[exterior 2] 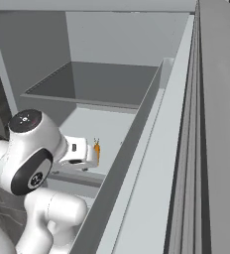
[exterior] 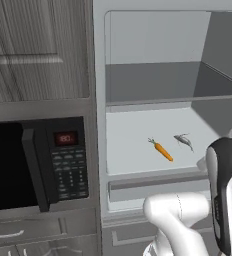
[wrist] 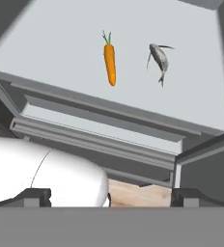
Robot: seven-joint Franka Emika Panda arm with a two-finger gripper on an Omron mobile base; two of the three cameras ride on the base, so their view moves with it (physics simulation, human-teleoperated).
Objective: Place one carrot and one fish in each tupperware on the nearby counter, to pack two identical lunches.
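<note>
Inside the open fridge, a carrot [exterior: 163, 151] and a fish [exterior: 184, 142] lie side by side on the pale grey lower shelf [exterior: 133, 145], near each other but not touching. From the left base view the carrot sits left of the fish, its orange body slanting toward the near right and its green top pointing to the far left. The fish is small and grey, lying slightly farther back on the same shelf. Above them is a darker upper shelf [exterior: 153, 82].

From the hand view the carrot [wrist: 110, 61] lies lengthwise with its leaves at the far end, and the fish [wrist: 158, 59] lies curved just to its right, with bare shelf [wrist: 56, 58] all around them. The gripper [wrist: 110, 197] hangs short of the shelf's near edge, well apart from both items, with its two dark fingertips [wrist: 35, 196] spread wide at either side of the view and nothing between them.

In the right base view the arm's white hand [exterior 2: 80, 154] reaches toward the shelf [exterior 2: 104, 131], and the carrot [exterior 2: 97, 150] shows just past it as a small orange sliver. The fridge's side wall and open door [exterior 2: 151, 163] run along the right.

To the left of the fridge a black microwave [exterior: 35, 165] is built into dark wood-grain cabinets [exterior: 35, 47], its red display lit, with a drawer [exterior: 23, 231] below it.
</note>
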